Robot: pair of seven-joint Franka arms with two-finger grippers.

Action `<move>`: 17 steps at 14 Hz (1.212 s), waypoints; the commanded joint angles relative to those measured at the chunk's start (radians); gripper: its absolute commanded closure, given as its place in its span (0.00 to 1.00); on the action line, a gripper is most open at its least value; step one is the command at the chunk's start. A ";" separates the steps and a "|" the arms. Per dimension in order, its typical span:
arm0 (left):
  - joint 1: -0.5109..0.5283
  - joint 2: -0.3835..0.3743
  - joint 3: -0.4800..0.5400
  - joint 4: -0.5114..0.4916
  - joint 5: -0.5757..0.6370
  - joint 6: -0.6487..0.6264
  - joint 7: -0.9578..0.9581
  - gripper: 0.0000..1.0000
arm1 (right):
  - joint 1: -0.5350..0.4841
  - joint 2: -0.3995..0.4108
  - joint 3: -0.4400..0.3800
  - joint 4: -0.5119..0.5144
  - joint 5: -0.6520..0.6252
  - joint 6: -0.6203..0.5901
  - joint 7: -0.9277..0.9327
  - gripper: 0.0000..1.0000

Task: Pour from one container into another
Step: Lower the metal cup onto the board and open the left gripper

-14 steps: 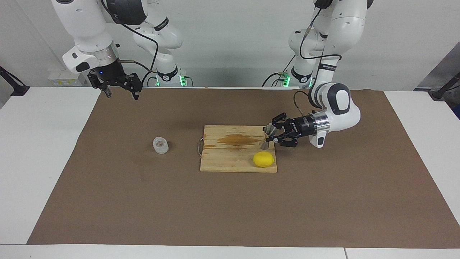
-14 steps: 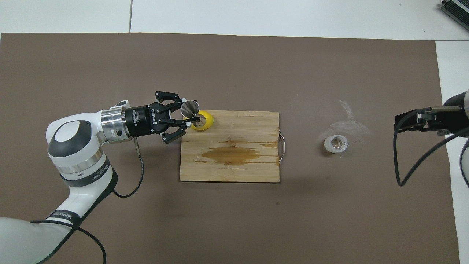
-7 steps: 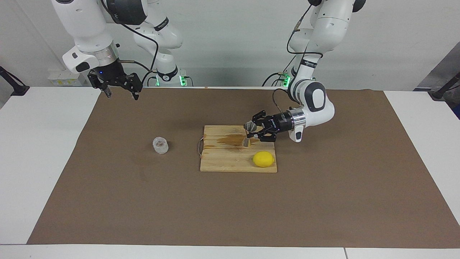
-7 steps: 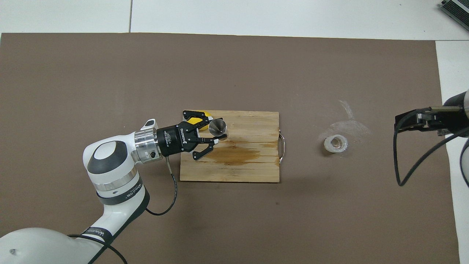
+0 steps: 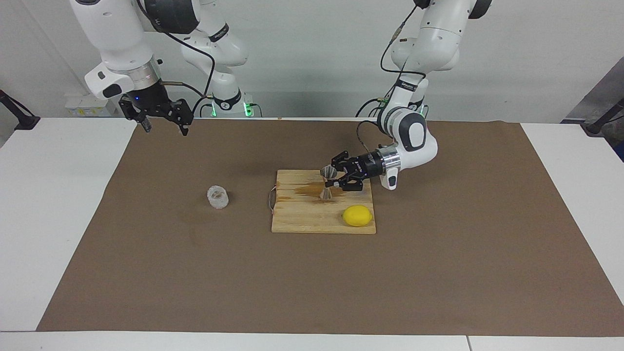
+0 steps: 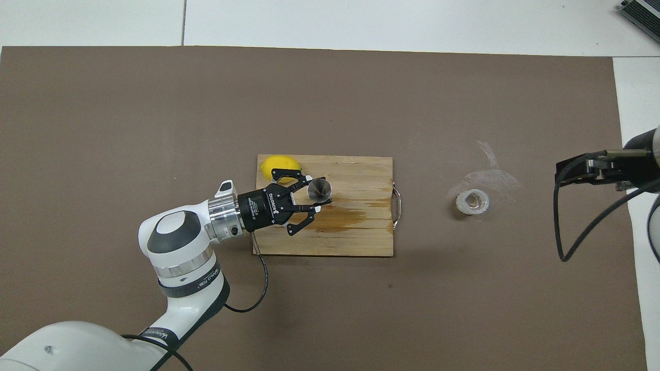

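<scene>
- The metal jigger [image 5: 327, 184] hangs upright at its waist in the left gripper [image 5: 331, 181], which is clamped on it, over the stained middle of the wooden cutting board [image 5: 302, 219].
- The glass cup [image 5: 218, 197] stands on the brown paper toward the right arm's end of the table, well apart from the board and the jigger.
- The right gripper [image 5: 163, 124] waits with fingers spread, high over the right side of the table.
- Risks, as I judge them: the narrow waist could slip or swivel in the grip; a fast swing could spill anything inside; tipping before the two vessels line up would wet the paper.
- A lemon [image 5: 357, 215] lies on the board's corner.
</scene>
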 commanded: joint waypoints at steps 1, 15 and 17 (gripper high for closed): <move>-0.016 0.016 0.014 -0.011 -0.031 0.007 0.039 1.00 | -0.018 -0.017 0.007 -0.015 0.023 -0.006 -0.027 0.00; -0.060 0.047 0.011 -0.020 -0.106 0.021 0.112 0.84 | -0.018 -0.017 0.007 -0.015 0.021 -0.006 -0.027 0.00; -0.060 0.047 0.011 -0.019 -0.106 0.021 0.112 0.75 | -0.018 -0.017 0.007 -0.015 0.021 -0.006 -0.027 0.00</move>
